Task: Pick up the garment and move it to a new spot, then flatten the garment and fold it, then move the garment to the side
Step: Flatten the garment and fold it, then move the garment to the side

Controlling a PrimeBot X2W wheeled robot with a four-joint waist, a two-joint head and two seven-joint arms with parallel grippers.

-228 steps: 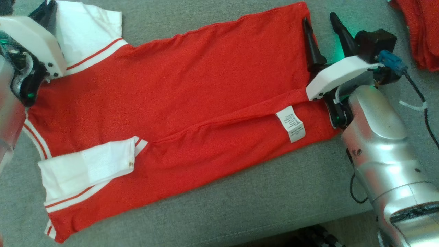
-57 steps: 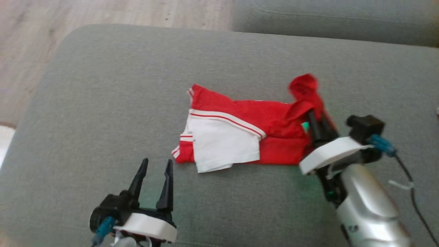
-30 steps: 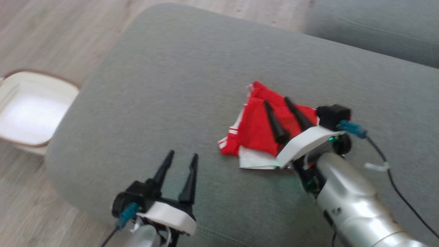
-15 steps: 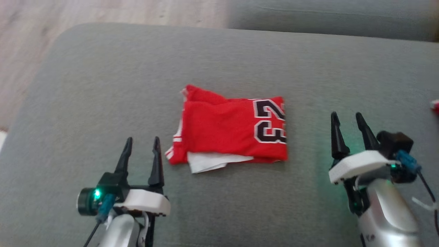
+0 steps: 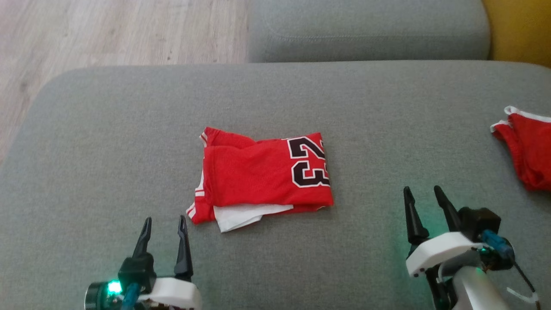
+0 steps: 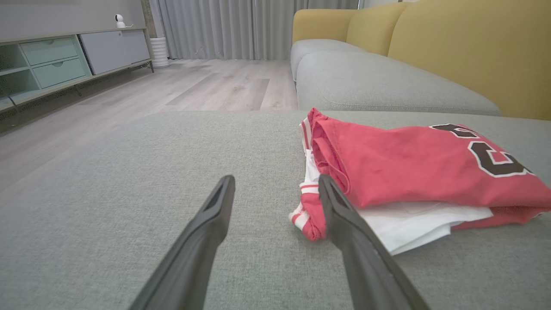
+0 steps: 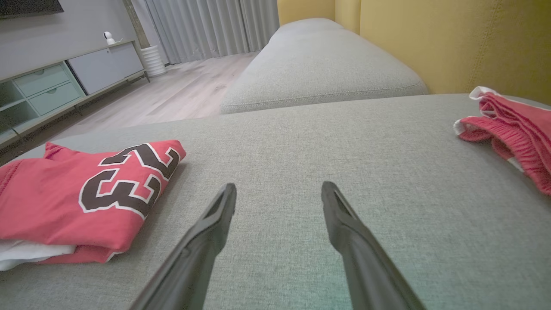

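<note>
The grey sofa cushion (image 5: pixel 107 129) took up most of the scene. The garment (image 5: pixel 258 176) lay near its middle, folded into a rough rectangle. A second red piece of clothing (image 5: pixel 527 150) sat well apart at the cushion's right edge.

The left gripper (image 5: pixel 165 218) hovered just short of the garment's near left corner with its jaws spread and nothing between them. The right gripper (image 5: pixel 421 188) stood off to the garment's right, also spread and empty.

Judging by the neat bundle, only the move to the side seemed left. That move could undo the fold: a pinch on the top layer alone would probably peel it open, and dragging across the coarse cushion might pull the layers apart. Carried too far right, the garment might land on the other clothing.

The garment's top was smooth red cloth with a black number (image 5: pixel 308 161) at its right end. A white layer (image 5: pixel 241 215) stuck out loosely under the near edge, and the striped left edges were bunched and uneven.
</note>
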